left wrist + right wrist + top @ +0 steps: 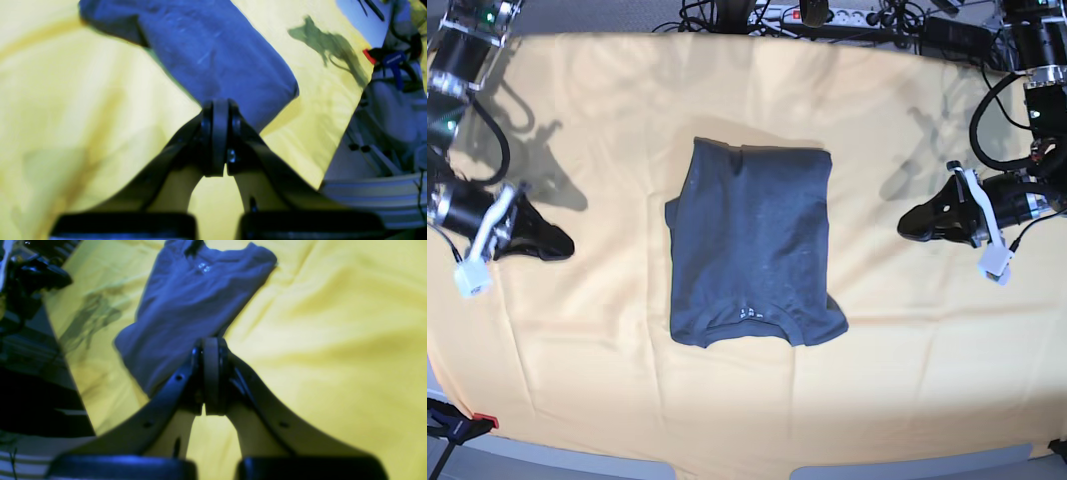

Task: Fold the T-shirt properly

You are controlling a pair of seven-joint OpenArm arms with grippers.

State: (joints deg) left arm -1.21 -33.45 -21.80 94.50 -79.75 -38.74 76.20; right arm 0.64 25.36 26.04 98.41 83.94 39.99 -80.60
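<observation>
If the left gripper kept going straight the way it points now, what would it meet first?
Probably the T-shirt: the shut left gripper points across bare yellow tablecloth toward its near edge. Its height above the cloth is unclear.

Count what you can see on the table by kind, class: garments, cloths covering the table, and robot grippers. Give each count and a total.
Garments: 1, the T-shirt, folded.
Table coverings: 1, the yellow tablecloth.
Grippers: 2, the left gripper and the right gripper, both shut and off the shirt.
Total: 4
</observation>
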